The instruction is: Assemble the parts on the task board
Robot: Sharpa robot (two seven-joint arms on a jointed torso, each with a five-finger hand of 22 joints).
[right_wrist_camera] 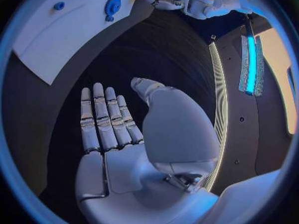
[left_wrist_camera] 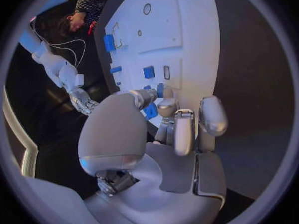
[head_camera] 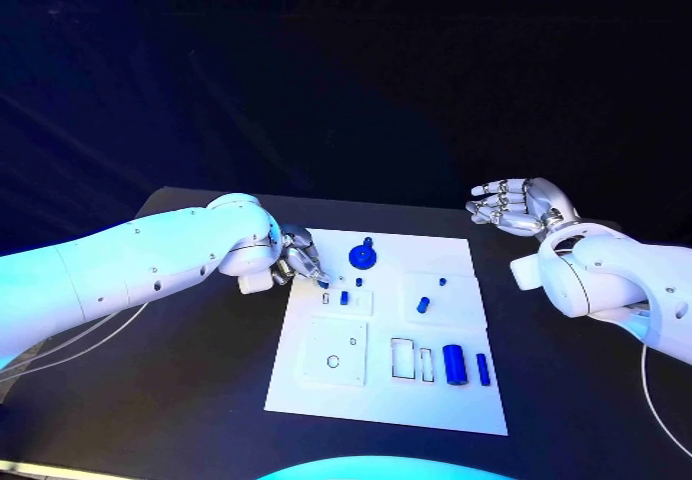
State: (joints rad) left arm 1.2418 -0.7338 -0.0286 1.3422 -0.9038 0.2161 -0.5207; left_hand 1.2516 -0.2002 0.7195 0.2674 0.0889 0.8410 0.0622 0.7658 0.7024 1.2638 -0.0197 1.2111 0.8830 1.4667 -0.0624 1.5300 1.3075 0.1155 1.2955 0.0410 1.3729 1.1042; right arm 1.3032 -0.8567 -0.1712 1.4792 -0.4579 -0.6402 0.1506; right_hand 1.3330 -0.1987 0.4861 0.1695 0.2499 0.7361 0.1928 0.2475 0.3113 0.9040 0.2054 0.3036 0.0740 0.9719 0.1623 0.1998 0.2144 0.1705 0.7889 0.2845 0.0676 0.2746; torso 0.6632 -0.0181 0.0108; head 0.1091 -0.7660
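The white board (head_camera: pixel 387 390) lay in the middle of the black counter (head_camera: pixel 173 390), with small blue pieces on it: a round toothed piece (head_camera: pixel 364 257) near its far edge and two upright bars (head_camera: pixel 454 364) near its front. The left hand (head_camera: pixel 300 257) hovered at the board's far left corner, fingers (left_wrist_camera: pixel 184 132) curled, holding a small blue piece. The right hand (head_camera: pixel 515 204) hung well apart beyond the board's far right corner, fingers (right_wrist_camera: pixel 102 119) straight and spread, holding nothing.

The black worktop (head_camera: pixel 188 380) carried one thing directly — the white task board (head_camera: pixel 332 400), lying flat near its middle, small blue parts (head_camera: pixel 454 364) scattered across the plate.
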